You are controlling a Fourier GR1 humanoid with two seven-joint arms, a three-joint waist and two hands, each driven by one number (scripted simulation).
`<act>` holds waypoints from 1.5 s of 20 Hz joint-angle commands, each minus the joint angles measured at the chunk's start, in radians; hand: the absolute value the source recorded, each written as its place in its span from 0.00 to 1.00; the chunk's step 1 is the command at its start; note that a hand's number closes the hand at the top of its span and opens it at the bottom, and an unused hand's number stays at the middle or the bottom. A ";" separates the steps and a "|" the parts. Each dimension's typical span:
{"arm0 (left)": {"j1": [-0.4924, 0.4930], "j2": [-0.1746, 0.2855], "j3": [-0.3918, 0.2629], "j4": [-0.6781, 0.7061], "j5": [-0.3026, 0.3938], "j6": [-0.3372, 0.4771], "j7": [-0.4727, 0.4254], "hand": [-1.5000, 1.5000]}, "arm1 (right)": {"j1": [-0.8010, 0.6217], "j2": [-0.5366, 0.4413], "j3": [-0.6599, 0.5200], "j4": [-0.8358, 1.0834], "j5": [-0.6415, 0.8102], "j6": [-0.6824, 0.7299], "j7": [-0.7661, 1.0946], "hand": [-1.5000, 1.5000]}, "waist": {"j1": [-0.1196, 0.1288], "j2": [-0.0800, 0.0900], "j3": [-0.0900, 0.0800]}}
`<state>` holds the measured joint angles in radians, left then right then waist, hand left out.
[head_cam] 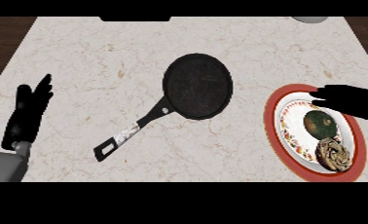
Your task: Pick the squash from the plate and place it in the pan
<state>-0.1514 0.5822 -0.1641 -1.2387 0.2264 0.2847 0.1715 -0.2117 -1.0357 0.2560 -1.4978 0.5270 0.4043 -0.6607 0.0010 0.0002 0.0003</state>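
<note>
Nearly all is left, we judge: the dark green round squash (321,123) lies on the red-rimmed white plate (270,121) at right, not in the black round frying pan (197,86) at centre. The right robot hand (346,100) is over the plate's upper edge, fingers apart, grasping nothing.

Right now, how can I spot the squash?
Find the red-rimmed plate at the right of the counter. Two round things lie on it; the squash is the upper one, nearer the right hand. It is smooth dark green; its neighbour is a brown swirly roll.
</note>
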 commanded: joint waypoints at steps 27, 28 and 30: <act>-0.007 -0.111 0.188 -0.032 -0.185 -0.145 0.070 0.50 | -0.015 0.281 -0.106 0.217 0.473 -0.048 -0.133 0.00 | -0.001 0.000 0.000; 0.074 -0.125 0.183 -0.111 -0.180 -0.135 0.064 0.50 | -0.001 0.336 -0.081 0.165 0.486 -0.041 -0.068 0.00 | 0.002 -0.001 0.000; 0.004 -0.125 0.214 -0.017 -0.185 -0.164 0.065 0.50 | -0.006 0.353 -0.093 0.175 0.506 -0.034 -0.062 0.00 | -0.001 0.000 0.000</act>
<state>-0.1200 0.4654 0.0140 -1.3098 0.0453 0.1591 0.2465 -0.2219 -0.7308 0.1638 -1.3090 0.9962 0.3440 -0.7465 0.0020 -0.0001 0.0000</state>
